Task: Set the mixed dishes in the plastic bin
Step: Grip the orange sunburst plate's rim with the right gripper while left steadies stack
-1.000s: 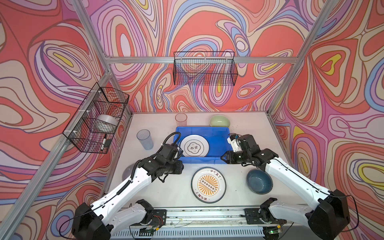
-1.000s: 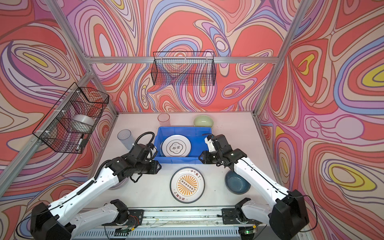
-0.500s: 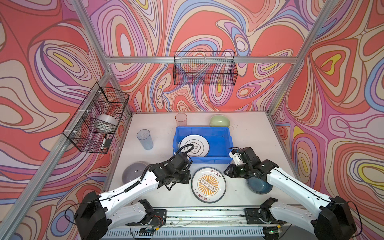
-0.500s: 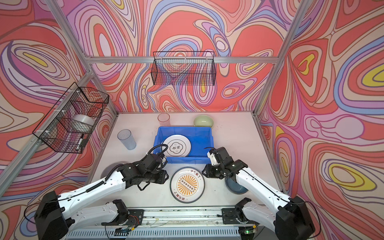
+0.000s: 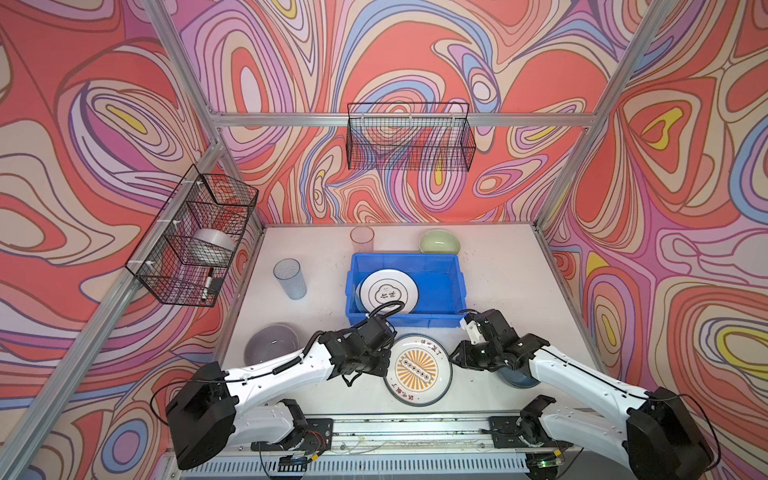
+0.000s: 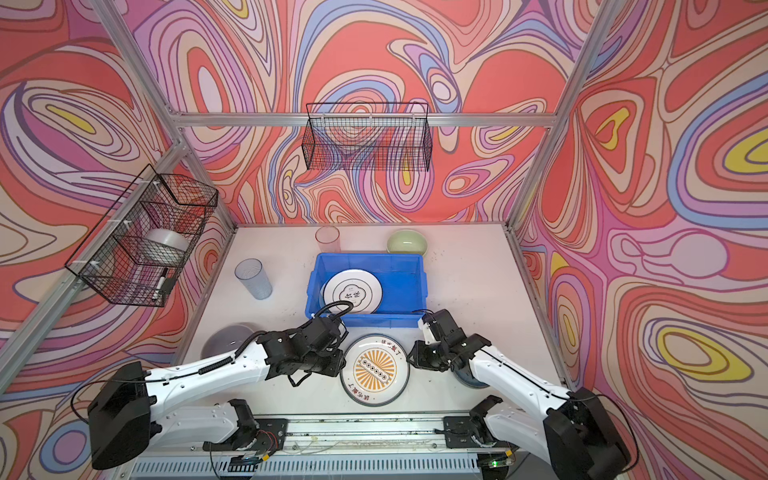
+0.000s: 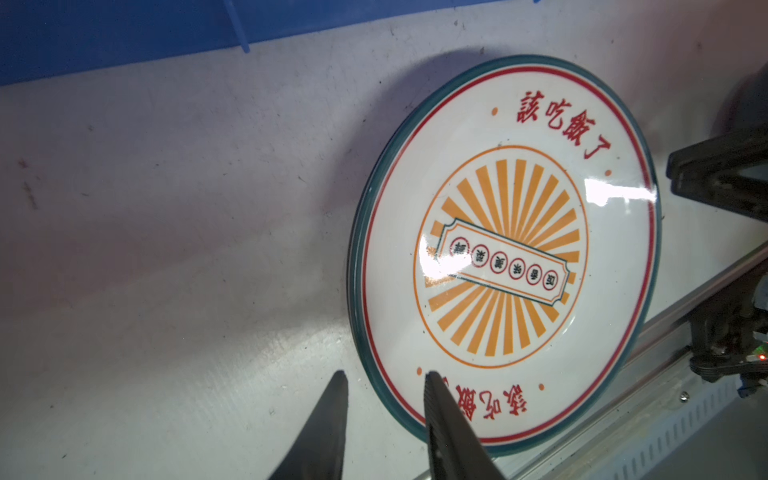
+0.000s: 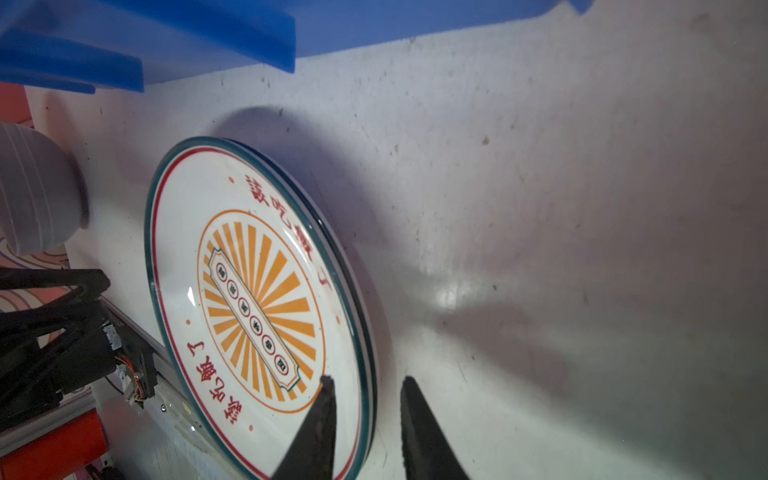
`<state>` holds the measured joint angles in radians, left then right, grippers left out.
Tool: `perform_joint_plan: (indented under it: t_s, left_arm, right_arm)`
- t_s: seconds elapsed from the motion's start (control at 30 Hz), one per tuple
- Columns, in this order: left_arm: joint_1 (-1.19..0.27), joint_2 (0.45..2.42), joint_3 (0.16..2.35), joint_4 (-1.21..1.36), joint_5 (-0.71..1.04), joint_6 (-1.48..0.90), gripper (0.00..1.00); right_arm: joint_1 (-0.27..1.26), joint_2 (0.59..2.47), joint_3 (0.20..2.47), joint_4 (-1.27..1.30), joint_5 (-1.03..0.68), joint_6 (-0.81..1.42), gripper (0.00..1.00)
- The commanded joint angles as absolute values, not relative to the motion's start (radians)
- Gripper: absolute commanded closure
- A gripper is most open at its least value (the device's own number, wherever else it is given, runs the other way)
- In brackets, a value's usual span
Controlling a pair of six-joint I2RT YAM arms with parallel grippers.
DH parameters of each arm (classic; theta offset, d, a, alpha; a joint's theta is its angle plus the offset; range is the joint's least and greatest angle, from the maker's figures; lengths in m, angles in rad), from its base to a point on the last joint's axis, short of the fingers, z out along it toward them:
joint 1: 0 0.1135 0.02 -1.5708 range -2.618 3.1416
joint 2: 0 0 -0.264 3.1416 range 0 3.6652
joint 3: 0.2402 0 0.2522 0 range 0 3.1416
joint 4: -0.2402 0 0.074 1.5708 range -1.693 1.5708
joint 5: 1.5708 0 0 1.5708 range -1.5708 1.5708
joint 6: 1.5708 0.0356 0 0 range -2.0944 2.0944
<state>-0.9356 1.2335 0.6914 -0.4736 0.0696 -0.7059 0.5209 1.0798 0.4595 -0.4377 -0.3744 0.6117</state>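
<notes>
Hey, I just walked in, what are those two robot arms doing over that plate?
They are clearing dishes into the blue bin. Both arms are low at the orange sunburst plate at the table's front: the left gripper and right gripper each straddle its rim on opposite sides, jaws open, not clamped. A white plate lies in the bin. The blue tumbler, pink tumbler, green bowl, grey bowl and dark blue bowl sit on the table outside it.
</notes>
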Motion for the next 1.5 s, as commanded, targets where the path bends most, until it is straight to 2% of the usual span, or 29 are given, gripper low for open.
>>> perform_joint_plan:
  t_s: [0.0,0.77,1.1,1.47]
  left_arm:
    - [-0.943,1.236,0.664,-0.451,0.058,-0.736,0.65]
    - [-0.943,1.263,0.603,-0.397,0.065,-0.765,0.69]
    - [-0.943,1.276,0.574,-0.390,0.038,-0.816,0.78]
    - [-0.943,1.299,0.564,-0.363,0.030,-0.833,0.81]
  right_arm:
    - [0.534,1.082,0.434,-0.358,-0.395,0.639,0.72]
    - [0.551,1.136,0.411,-0.251,-0.461,0.684,0.73]
    - [0.551,1.176,0.377,-0.143,-0.573,0.688,0.73]
    - [0.552,1.222,0.359,-0.065,-0.639,0.690,0.73]
